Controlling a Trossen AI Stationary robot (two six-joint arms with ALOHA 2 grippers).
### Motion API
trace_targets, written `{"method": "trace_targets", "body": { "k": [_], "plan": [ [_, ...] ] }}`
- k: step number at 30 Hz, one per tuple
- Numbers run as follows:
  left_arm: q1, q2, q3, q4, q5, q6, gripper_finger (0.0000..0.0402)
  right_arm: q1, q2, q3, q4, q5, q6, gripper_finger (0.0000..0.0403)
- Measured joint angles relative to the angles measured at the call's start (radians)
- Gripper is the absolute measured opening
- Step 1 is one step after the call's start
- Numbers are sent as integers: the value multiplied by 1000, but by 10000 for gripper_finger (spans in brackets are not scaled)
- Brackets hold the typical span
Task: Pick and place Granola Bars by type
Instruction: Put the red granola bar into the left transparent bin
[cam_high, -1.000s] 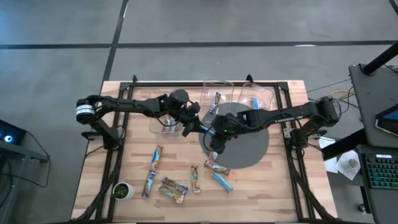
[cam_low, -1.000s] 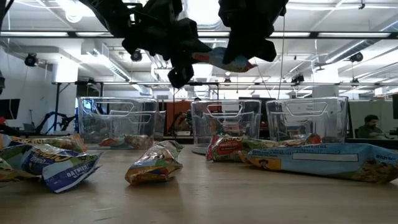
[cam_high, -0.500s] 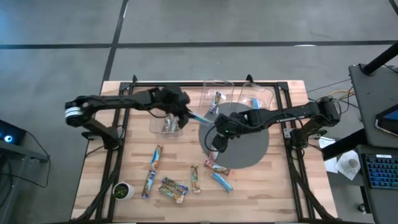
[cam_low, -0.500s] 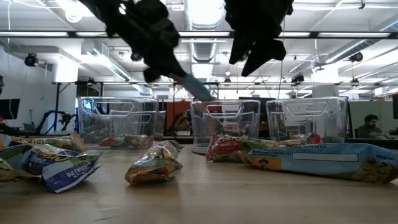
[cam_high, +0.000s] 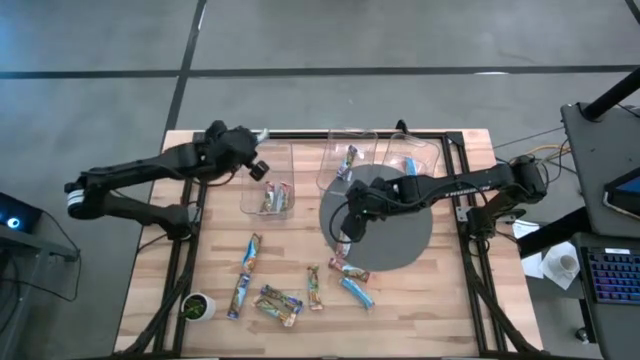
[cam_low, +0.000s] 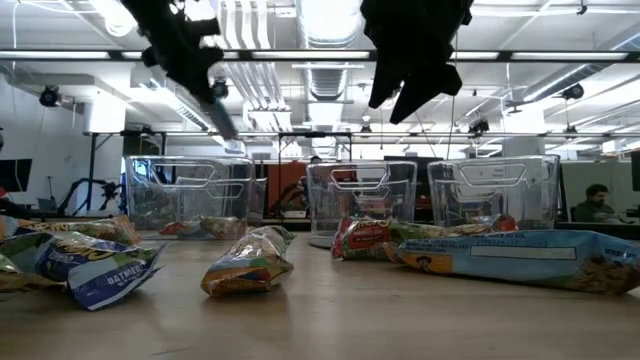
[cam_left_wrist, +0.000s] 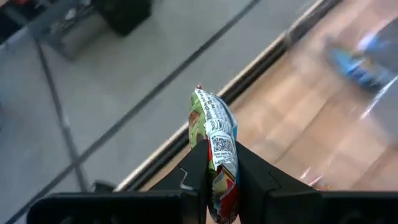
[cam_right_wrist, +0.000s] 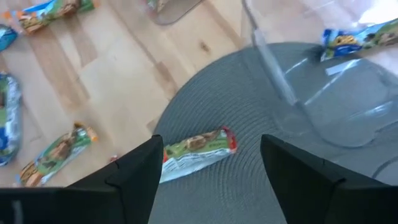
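Seen from above, a wooden surface (cam_high: 200, 240) carries three clear bins along its far side and a round grey mat (cam_high: 400, 235). The left gripper (cam_left_wrist: 214, 171) hangs near the far left edge, beside the left bin (cam_high: 267, 180); its fingers (cam_left_wrist: 194, 168) are clamped on a green, red and white granola bar (cam_left_wrist: 214, 155) that stands upright between them. The right gripper (cam_right_wrist: 208, 158) hovers over the near-left part of the mat, fingers spread wide and holding nothing — a green bar with a red end (cam_right_wrist: 198, 148) lies on the mat just below them. The left bin holds some bars (cam_high: 271, 196), the middle bin (cam_high: 350, 150) one multicoloured bar (cam_high: 348, 160), and the right bin (cam_high: 428, 155) a light blue one (cam_high: 410, 165). More bars (cam_high: 275, 298) lie scattered along the near side of the surface.
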Motion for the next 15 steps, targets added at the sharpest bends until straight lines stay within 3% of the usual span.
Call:
{"method": "trace_targets", "body": {
  "k": [7, 15],
  "plan": [
    [-17, 96, -148, -1, 22, -175, 37, 0, 0, 0, 0, 23, 3, 249],
    [-28, 233, -181, 23, 229, -244, 48, 0, 0, 0, -3, 22, 23, 249]
  ]
}}
